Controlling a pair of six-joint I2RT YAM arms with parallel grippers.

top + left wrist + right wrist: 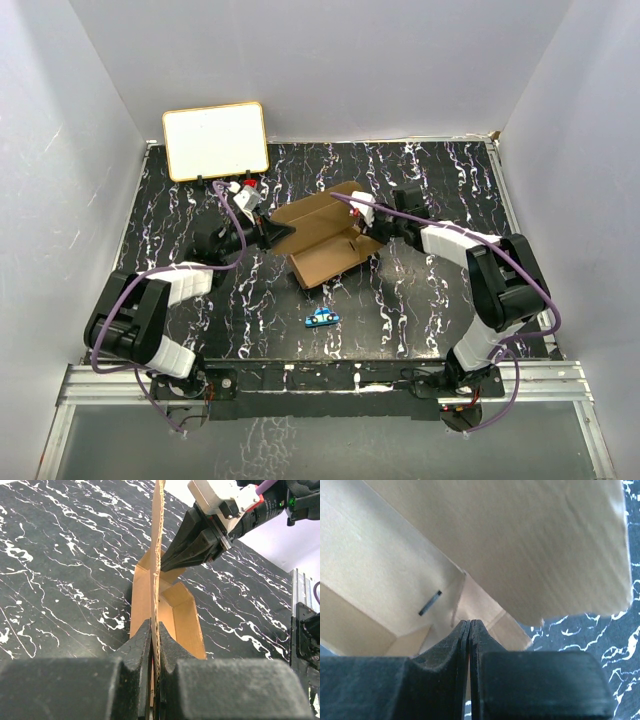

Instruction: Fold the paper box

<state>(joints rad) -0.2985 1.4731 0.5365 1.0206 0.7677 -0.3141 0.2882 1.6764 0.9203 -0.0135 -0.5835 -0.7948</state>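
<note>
L jaws fill the bottom of your left wrist view, clamped tight on the box [186, 622]. One flap [158, 530] runs edge-on to the camera, straight btwn the two L fingers [132, 652]. Past the flap you see the open, tray-like part of the box lying on the worktop [60, 580], w/ its side walls up. R jaws come in from the upper right of that view, closed to a point, tips at the box's small end flap.

Your right wrist view shows the R fingers [447, 647] pressed together, w/ brown card all around the tips. You can't tell whether any card is pinched btwn them. A small dark slot [430, 603] shows in the inner panel, just left of the tips.

From overhead, the box sits about mid-worktop, a bit toward the far side, btwn the two arms. L arm [190, 280] reaches in from the left and R arm [455, 240] from the right, each meeting the box on its own side. Box is part-folded, not yet a closed carton.

A small blue item [321, 317] lies nearer the arm bases, apart from the box. A white board [215, 140] w/ tan frame leans at the far-left corner.
</note>
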